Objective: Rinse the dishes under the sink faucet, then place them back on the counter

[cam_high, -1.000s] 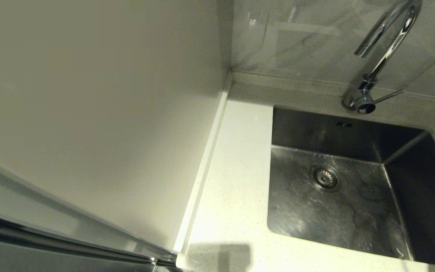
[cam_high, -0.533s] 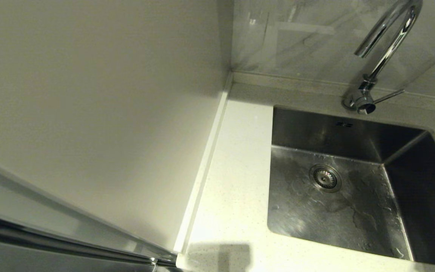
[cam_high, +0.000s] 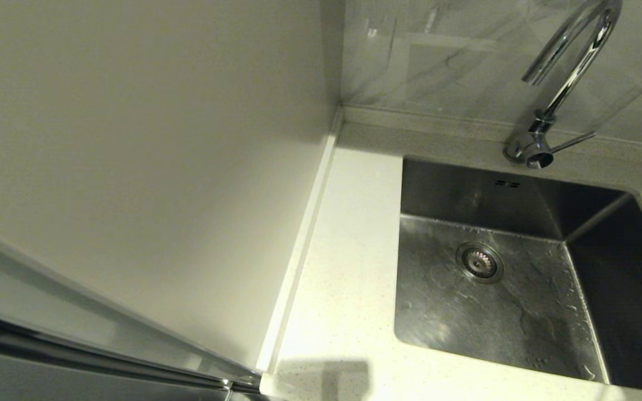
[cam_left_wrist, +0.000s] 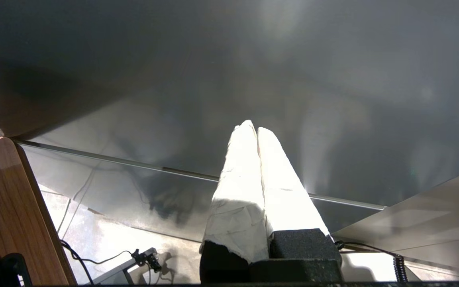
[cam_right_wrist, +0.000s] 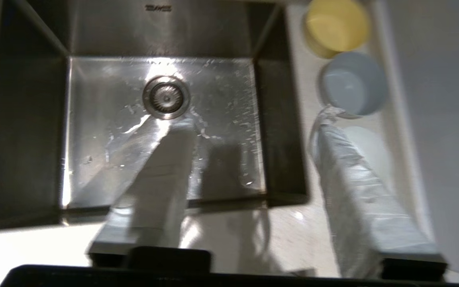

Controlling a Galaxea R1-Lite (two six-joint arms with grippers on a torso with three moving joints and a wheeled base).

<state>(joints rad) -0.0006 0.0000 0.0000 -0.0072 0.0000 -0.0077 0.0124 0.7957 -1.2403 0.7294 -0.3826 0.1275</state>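
While right hand (cam_right_wrist: 253, 131) gapes wide over sink (cam_right_wrist: 26, 119), left hand (cam_left_wrist: 256, 133) is pinched closed w/ nothing.

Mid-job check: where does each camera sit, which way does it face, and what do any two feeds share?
Head: high, facing down at the counter, sink and faucet; no arm shows.
Left wrist: behind the left gripper, facing a grey panel.
Right wrist: above the sink, right gripper open, three bowls beside it.
Shared: head and right wrist both show the drain strainer.
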